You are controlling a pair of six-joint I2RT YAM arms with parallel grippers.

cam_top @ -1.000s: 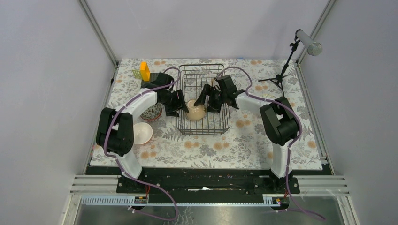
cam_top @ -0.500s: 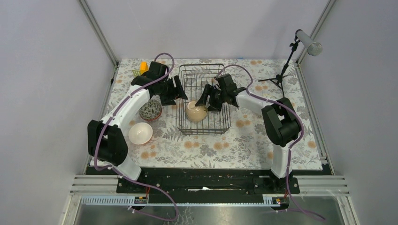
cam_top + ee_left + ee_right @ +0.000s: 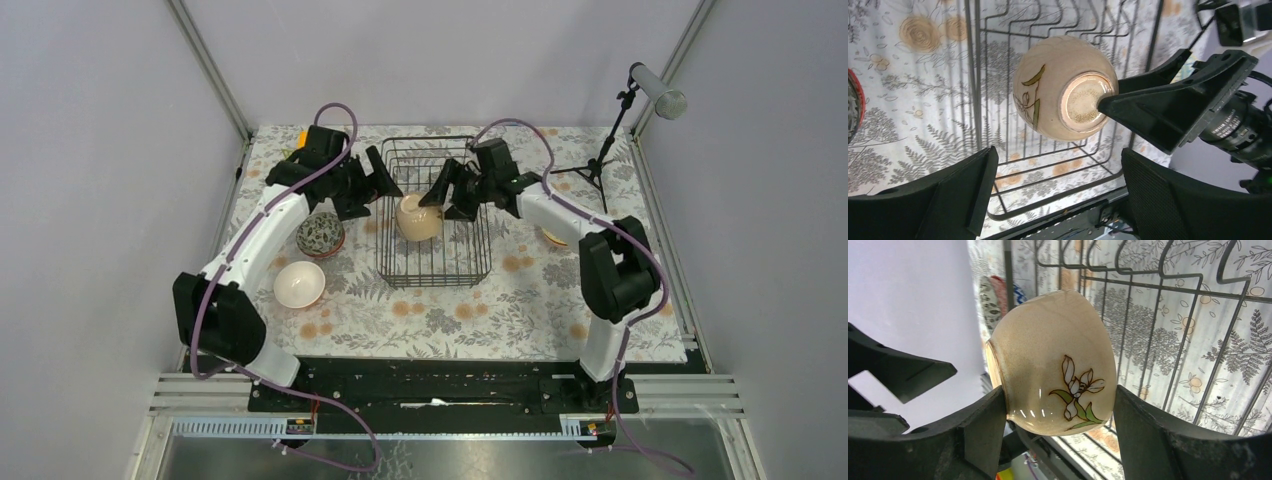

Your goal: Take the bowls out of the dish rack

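The flowered tabletop carries everything, and nothing lying on it has shifted in the last second. The dish rack also stands where it stood, in the middle of the far half.

What has changed is the arms. The left arm has swung from the near part of the rack toward its far left corner. The right arm has also moved further along the rack. With them the cream bowl has travelled toward the far part of the rack and, I think, upward. In the left wrist view it hangs on its side, foot toward the camera, with the wires behind it.

The right pincer is closed on this bowl: in its own view one finger presses near the foot and the other against the opposite side. The left pincer is spread wide and holds nothing; it only faces the bowl from beside the rack's left wall.

So the lift seems under way, but the bowl is not yet out. It must clear the raised side before it can join the patterned bowl and the pale bowl on the tabletop at the left.

Some things are hard to read. The bowl's mouth is turned away in both wrist views. An orange edge shows behind the right arm — maybe another bowl, I cannot tell. A red rim is cut off at the border of the left wrist view.
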